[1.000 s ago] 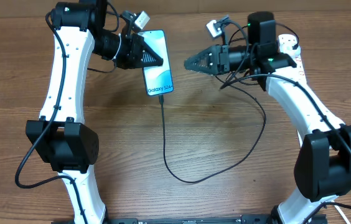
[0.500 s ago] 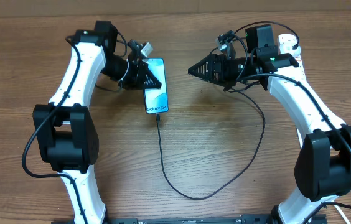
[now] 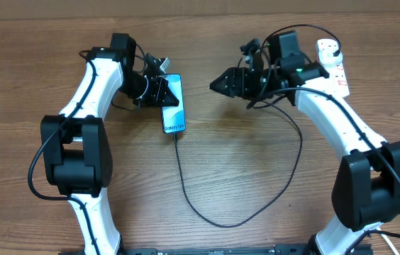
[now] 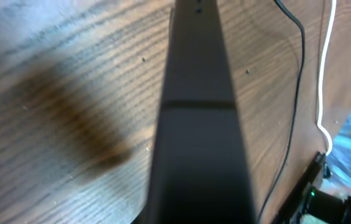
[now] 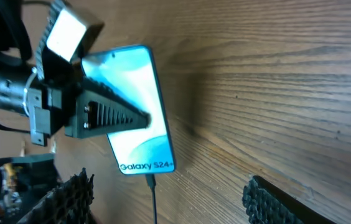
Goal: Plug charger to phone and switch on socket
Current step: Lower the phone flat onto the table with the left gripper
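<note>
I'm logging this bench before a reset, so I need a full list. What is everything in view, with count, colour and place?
phone: one, black edge, light blue screen; held above the table, left of centre.
charger cable: one, thin, black; plugged into the phone's near end, loops toward the front edge and back up, far end hidden behind the right arm.
socket: one, white with red markings; far right corner.
white cord: one, thick, white; seen from the left wrist, lying on the wood.
table: one, brown wood; under everything.
arms: two, white and black; one on each side.
left gripper: one, black; shut on the phone.
right gripper: one, black; open, right of the phone, holding nothing.
</note>
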Robot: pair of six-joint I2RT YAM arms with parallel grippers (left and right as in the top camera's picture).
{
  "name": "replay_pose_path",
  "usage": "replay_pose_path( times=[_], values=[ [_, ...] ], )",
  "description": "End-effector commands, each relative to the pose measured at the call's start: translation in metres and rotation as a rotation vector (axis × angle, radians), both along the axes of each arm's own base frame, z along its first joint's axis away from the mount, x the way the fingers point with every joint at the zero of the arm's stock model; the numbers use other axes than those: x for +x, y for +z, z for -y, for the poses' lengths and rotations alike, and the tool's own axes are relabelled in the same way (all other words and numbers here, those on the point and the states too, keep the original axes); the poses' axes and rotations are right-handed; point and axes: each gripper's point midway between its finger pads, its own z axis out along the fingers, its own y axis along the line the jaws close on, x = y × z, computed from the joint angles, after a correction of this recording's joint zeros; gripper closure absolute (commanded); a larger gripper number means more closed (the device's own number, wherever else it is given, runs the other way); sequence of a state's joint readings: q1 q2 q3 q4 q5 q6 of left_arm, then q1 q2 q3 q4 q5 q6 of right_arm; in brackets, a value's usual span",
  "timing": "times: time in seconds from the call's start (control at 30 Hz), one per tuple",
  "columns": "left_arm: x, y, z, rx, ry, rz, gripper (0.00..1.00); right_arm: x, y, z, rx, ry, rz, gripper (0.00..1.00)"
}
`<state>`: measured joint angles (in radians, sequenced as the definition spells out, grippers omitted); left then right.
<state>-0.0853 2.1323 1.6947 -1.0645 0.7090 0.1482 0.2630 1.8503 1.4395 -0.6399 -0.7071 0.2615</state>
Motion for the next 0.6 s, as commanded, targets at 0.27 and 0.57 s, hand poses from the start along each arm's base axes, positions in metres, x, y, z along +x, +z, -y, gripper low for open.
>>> replay_pose_path(
  times=[0.27, 0.57],
  values=[
    [-0.002, -0.049, 0.002, -0.002, 0.075, -0.164, 0.96, -0.003, 0.005, -0.011, -0.059, 0.009, 0.055, 0.23],
    [-0.004, -0.061, 0.001, 0.003, 0.076, -0.191, 0.92, -0.002, 0.005, -0.011, -0.062, 0.007, 0.056, 0.22]
  ],
)
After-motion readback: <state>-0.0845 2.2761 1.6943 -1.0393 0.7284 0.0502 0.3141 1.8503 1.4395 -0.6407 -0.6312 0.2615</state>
